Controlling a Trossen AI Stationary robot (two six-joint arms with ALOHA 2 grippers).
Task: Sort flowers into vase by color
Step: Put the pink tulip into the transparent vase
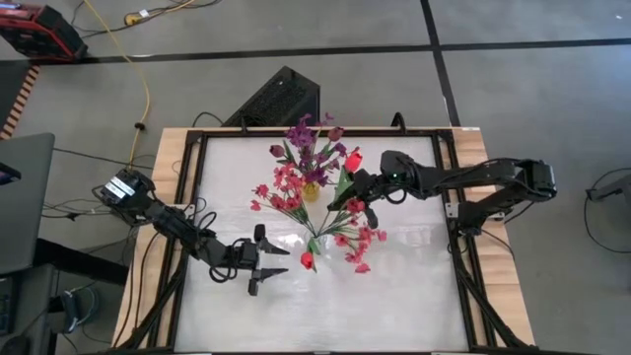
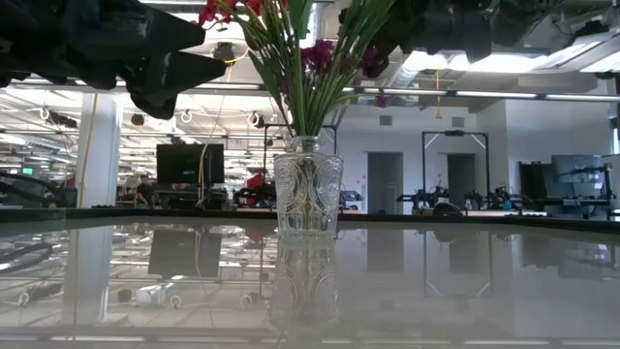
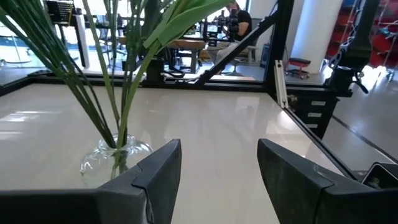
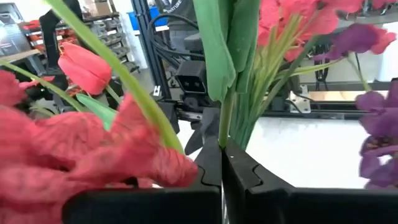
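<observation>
Right fingers [image 4: 221,177] pinched on tulip stem [image 4: 227,121] | left fingers [image 3: 219,171] spread, empty | vase [image 2: 307,194] mid-table

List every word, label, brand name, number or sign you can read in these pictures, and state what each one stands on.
None can be read.
White label on the left arm's wrist: print too small to read.
Screens and signs in the room behind the vase: too blurred to read.
Flowers and table: no writing visible.
</observation>
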